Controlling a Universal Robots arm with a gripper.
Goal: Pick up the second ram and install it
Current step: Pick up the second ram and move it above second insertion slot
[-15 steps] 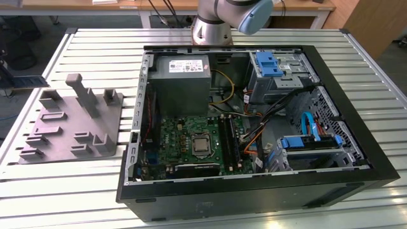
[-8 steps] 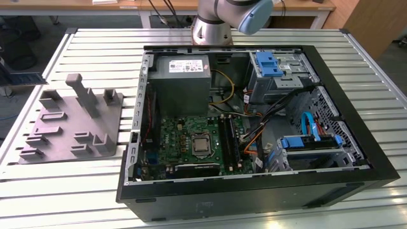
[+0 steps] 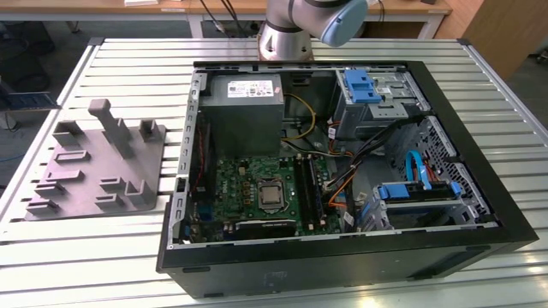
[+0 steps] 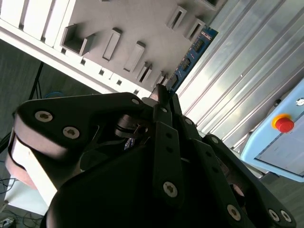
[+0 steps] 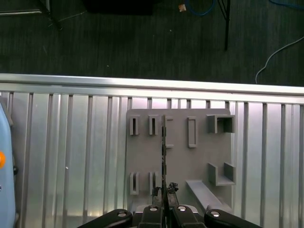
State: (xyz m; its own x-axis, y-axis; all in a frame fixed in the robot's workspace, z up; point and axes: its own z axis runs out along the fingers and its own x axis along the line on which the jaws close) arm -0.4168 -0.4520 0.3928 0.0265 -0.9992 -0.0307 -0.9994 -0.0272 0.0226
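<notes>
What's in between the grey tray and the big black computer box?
Just bare metal table slats, in the exterior view. The grey tray and the computer box sit apart with nothing between them.

The tool (image 4: 161, 94) hides one end of the second ram (image 4: 193, 54); the exterior view's edge crops the arm (image 3: 307, 24).

Blue second ram (image 4: 195, 50) with black chips, grey tray (image 3: 86, 183), green motherboard (image 3: 233, 183).
</notes>
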